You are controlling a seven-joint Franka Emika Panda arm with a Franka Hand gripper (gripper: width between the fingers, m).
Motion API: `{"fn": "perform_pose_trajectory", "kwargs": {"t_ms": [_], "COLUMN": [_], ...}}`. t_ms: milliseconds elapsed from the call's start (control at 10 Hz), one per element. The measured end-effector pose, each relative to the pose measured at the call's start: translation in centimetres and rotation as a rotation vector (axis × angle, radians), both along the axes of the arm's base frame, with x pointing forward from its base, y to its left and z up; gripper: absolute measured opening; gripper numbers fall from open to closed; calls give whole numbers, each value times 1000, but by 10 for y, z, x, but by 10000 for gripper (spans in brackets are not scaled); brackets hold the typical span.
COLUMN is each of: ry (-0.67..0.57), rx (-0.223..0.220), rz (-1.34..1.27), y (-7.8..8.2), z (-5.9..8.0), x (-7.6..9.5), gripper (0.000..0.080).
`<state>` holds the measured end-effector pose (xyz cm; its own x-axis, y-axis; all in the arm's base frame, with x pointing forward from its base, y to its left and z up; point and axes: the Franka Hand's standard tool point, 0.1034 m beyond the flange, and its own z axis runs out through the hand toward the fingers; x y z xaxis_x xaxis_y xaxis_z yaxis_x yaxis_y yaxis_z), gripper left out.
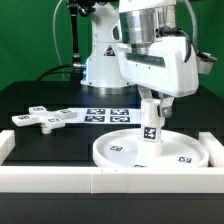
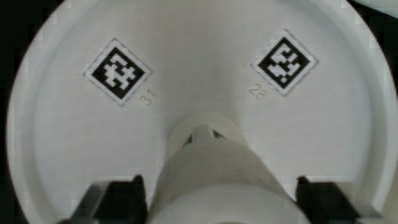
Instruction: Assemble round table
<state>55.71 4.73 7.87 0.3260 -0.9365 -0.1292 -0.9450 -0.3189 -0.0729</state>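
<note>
The wide rimmed round disc point(image 1: 120, 152) lies flat at the front of the table and fills the wrist view point(image 2: 196, 40), showing two tags. The short cylindrical post point(image 1: 150, 128) stands upright on the disc's middle, tag facing out. It also shows in the wrist view point(image 2: 217, 165). My gripper point(image 1: 150, 108) comes down from above and is shut on the post's top, with a dark finger point(image 2: 121, 200) on each side of it. The cross-shaped piece point(image 1: 45, 119) lies flat on the black table at the exterior view's left, apart from the gripper.
The marker board point(image 1: 108, 114) lies behind the disc. The long white border rail point(image 1: 100, 182) runs along the front edge and up both sides. The arm's white base point(image 1: 100, 60) stands at the back before a green backdrop.
</note>
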Motion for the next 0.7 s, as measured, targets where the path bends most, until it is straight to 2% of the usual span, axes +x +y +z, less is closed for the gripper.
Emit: {"fn": "perform_pose_trajectory", "kwargs": {"t_ms": [100,200,300,700], "ry": [-4,-9,-24,-65], "rx": [-1,-1,-4,-13], "rz": [26,87,160,429], "y": [0,-1,-3,-3], "z": [0,0,1,1], "x": [0,0,2,1], "gripper": [407,570,637,649]}}
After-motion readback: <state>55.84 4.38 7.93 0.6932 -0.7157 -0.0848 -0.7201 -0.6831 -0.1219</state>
